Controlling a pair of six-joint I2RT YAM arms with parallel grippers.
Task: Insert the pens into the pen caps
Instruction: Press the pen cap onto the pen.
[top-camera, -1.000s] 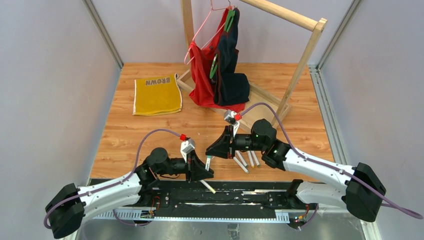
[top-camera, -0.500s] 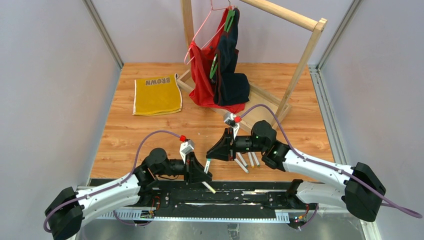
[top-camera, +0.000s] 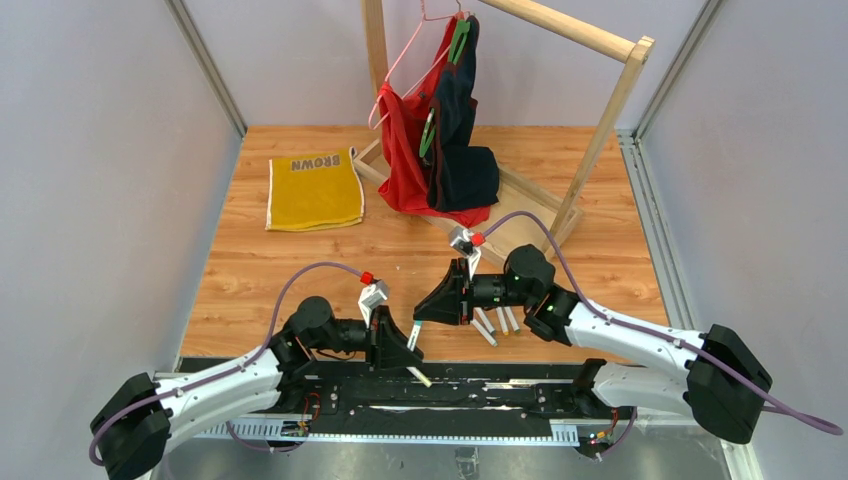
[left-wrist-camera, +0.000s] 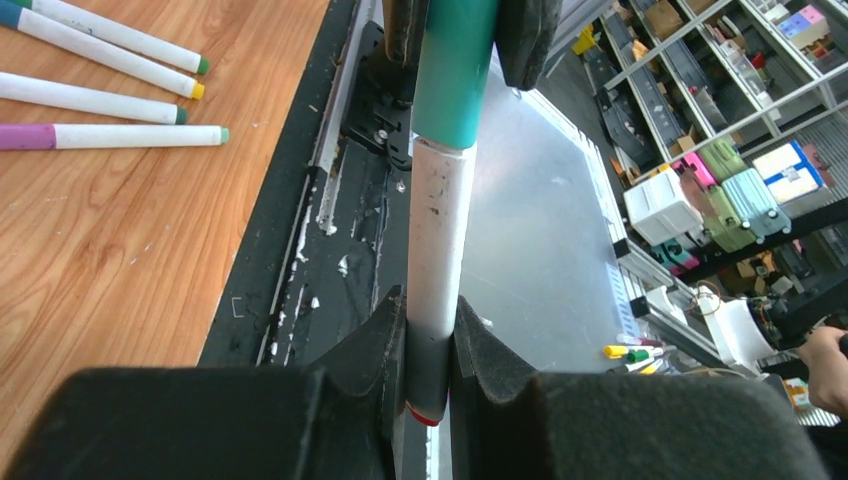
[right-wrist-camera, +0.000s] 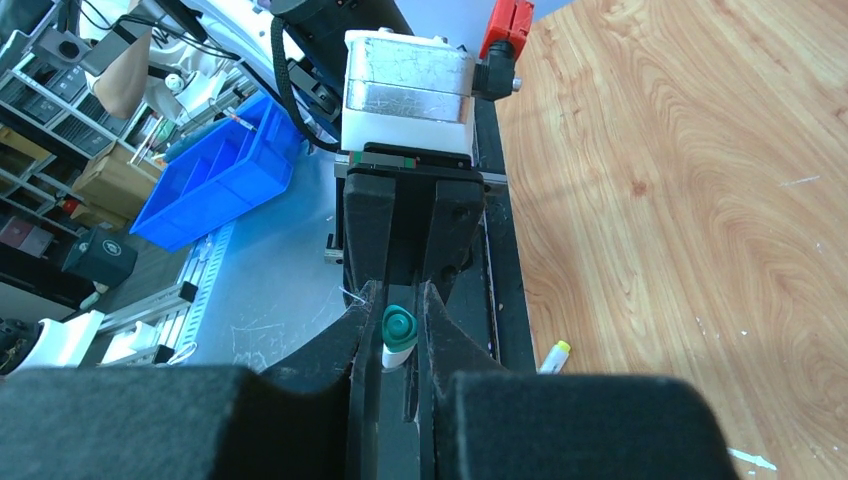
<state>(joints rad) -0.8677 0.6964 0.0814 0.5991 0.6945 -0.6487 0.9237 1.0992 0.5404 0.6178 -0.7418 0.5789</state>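
My left gripper (left-wrist-camera: 428, 325) is shut on the dark lower end of a white-barrelled pen (left-wrist-camera: 440, 240). The pen's far end sits inside a teal cap (left-wrist-camera: 455, 70). My right gripper (right-wrist-camera: 398, 300) is shut on that teal cap (right-wrist-camera: 399, 324), with the white barrel showing just beyond it. In the top view the left gripper (top-camera: 398, 345) and right gripper (top-camera: 428, 308) face each other over the table's near edge, with the pen (top-camera: 413, 335) between them. Several more pens (left-wrist-camera: 95, 100) lie on the wood, one with a pink cap (left-wrist-camera: 28, 136).
Loose pens (top-camera: 492, 322) lie under the right arm, and one pen (top-camera: 419, 375) lies on the black base rail; it also shows, yellow-tipped, in the right wrist view (right-wrist-camera: 553, 355). A yellow cloth (top-camera: 314, 190) and a wooden clothes rack (top-camera: 590, 130) with hanging garments stand farther back.
Both grippers, with the pen and cap between them, have shifted slightly toward the near edge. The right gripper has closed in a little on the left one.
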